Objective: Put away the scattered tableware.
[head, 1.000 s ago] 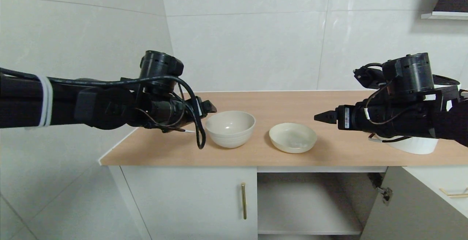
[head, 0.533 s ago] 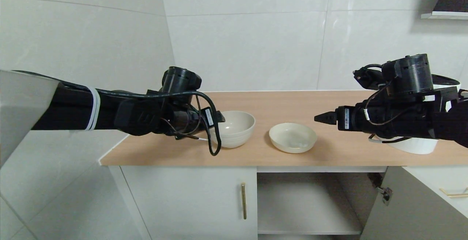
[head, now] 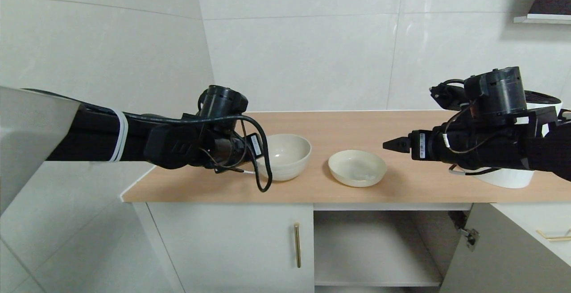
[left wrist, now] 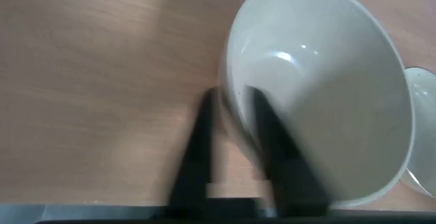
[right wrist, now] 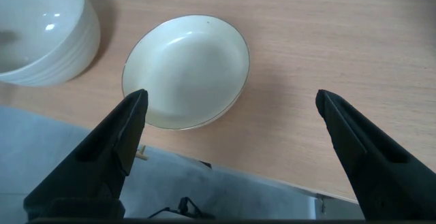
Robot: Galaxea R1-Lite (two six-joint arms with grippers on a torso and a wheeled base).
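A deep white bowl (head: 289, 154) (left wrist: 327, 94) stands on the wooden counter (head: 357, 123), left of centre. My left gripper (head: 264, 149) (left wrist: 235, 115) is at the bowl's left side, one finger inside the rim and one outside, shut on it. A shallow cream dish (head: 357, 167) (right wrist: 185, 71) lies just right of the bowl. My right gripper (head: 393, 144) (right wrist: 229, 98) hovers above the counter to the right of the dish, fingers wide open with nothing between them. The right wrist view also catches the bowl (right wrist: 41, 30).
A white pot (head: 513, 178) sits on the counter behind my right arm. Below, the right cupboard is open with a bare shelf (head: 374, 244) and its door (head: 473, 257) swung out. The left door has a gold handle (head: 297, 245). The counter's left edge meets tiled wall.
My left arm has moved right to the bowl, and its fingers now straddle the rim. The bowl still sits on the counter. My right arm has barely moved.
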